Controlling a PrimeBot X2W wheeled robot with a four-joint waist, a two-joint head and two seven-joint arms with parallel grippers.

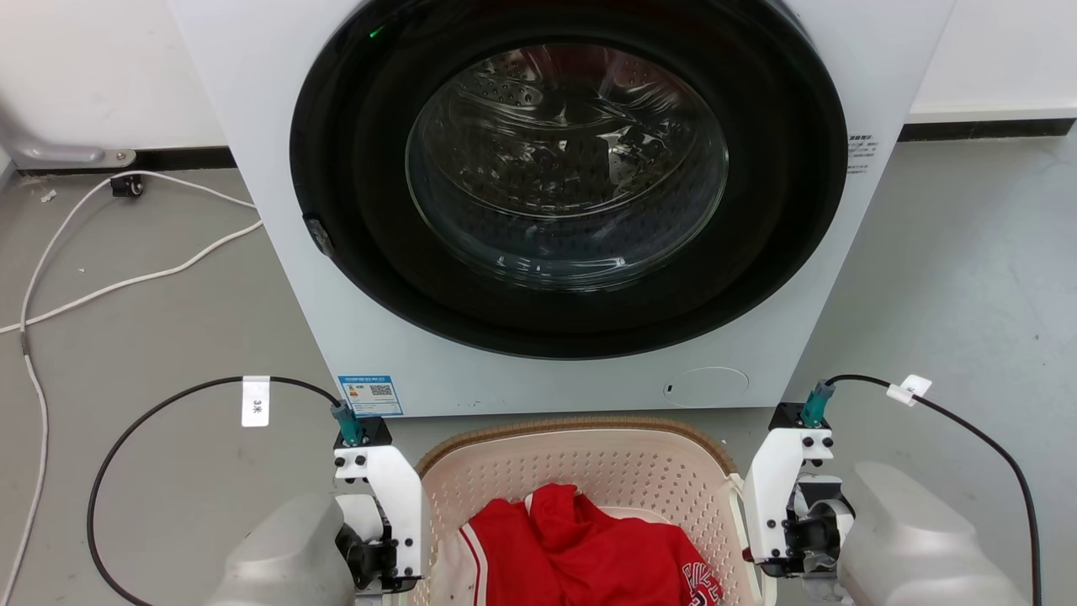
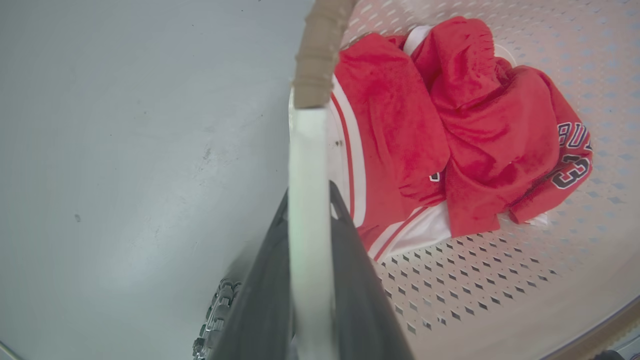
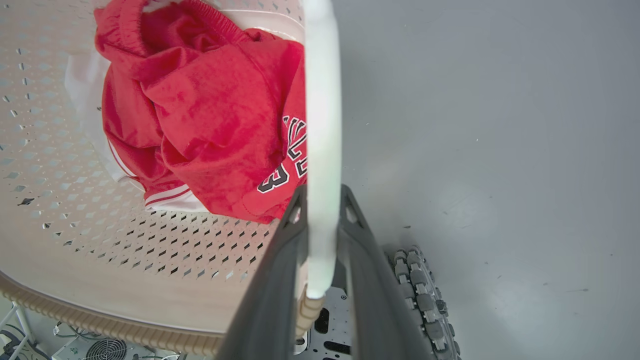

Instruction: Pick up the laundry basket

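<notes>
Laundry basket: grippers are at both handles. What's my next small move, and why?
Probably raise both arms together, level. The left gripper and right gripper each pinch a white handle of the laundry basket, so it looks ready to lift.

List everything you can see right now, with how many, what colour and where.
washing machine: one, white with a round dark glass door, straight ahead, door shut
laundry basket: one, cream with perforated walls and a brown rim, right in front of the machine, between the two arms
garment: one bundle, red with white trim, crumpled in the basket
label: one, blue, on the machine's lower left front
floor cable: white, looped on the grey floor left of the machine
left gripper: one, dark fingers, closed on the basket's white left handle
right gripper: one, dark fingers, closed on the white right handle
</notes>
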